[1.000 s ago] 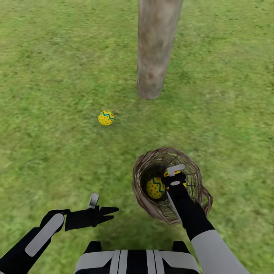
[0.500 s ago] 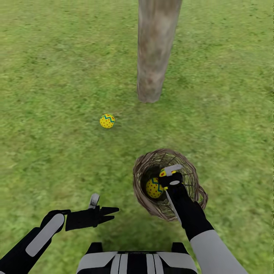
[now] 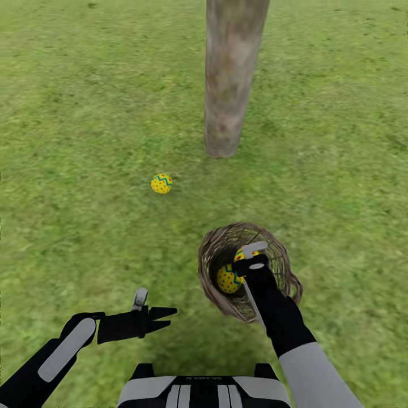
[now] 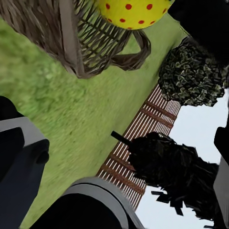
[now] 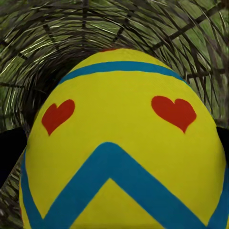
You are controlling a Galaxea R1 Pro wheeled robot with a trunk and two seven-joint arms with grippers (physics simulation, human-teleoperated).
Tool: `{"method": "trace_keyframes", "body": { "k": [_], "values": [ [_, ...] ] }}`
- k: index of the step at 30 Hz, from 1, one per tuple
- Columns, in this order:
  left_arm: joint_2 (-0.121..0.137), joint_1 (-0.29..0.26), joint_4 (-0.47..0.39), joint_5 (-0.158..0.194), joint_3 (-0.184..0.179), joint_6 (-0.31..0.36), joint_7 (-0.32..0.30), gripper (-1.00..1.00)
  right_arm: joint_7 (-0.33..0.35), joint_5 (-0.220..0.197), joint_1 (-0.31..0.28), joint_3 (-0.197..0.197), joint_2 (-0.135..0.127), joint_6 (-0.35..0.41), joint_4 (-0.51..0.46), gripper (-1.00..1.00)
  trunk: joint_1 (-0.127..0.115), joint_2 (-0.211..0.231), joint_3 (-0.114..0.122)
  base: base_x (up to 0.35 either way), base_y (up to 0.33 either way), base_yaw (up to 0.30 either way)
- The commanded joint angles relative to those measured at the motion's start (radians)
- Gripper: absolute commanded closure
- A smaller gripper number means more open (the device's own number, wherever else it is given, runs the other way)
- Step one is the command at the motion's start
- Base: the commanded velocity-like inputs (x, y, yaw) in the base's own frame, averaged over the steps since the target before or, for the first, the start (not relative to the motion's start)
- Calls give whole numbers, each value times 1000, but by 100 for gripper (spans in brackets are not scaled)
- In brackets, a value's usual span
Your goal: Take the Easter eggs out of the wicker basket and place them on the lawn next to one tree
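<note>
Right hand (image 3: 251, 256) reaches down into the wicker basket (image 3: 283, 266) with 1 egg (image 5: 124, 143) directly before it – whether it grips is unclear; a 2nd egg (image 3: 228, 279) lies beside it. The left hand (image 3: 152, 311) hangs open over the lawn (image 3: 85, 113). The 3rd egg (image 3: 161, 183) rests near the tree (image 3: 229, 79) – the right wrist view alone shows heart marks.

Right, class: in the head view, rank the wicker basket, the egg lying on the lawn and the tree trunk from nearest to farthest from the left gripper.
1. Wicker basket, to the left gripper's right.
2. Egg on the lawn, ahead.
3. Tree trunk, beyond the egg, farthest.
</note>
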Motion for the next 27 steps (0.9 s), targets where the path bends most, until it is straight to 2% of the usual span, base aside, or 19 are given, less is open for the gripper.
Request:
{"method": "trace_keyframes", "body": {
  "k": [1,5,8,12,19,21,23,27],
  "values": [
    [1,0,1,2,-1,2,-3,-100,-5,-2,0,3,1,28,-23,100,-4,7,4,-135,0,0],
    [1,0,1,5,-1,2,-3,-100,-5,-2,0,4,12,112,-75,100,-19,35,23,-28,0,0],
    [1,0,1,5,-1,2,-3,-100,-5,-2,0,3,19,143,-88,100,-31,56,38,-156,0,0],
    [1,0,1,5,-1,2,-3,-100,-5,-3,0,3,30,235,-178,100,-46,84,56,-48,0,0],
    [1,-1,1,5,-1,2,-3,-100,-4,-8,0,6,30,273,-241,100,-73,133,89,-128,0,0],
    [2,-1,1,5,-1,2,-3,-100,-4,-73,0,8,30,273,-277,100,-81,147,98,-5,0,0],
    [2,0,1,5,-1,2,-3,-100,-5,-114,0,8,30,273,-314,100,-88,161,106,-53,0,0],
    [1,0,1,5,-2,2,-3,-100,-5,-137,0,9,30,273,-347,100,-104,189,125,-307,0,0]
  ]
}}
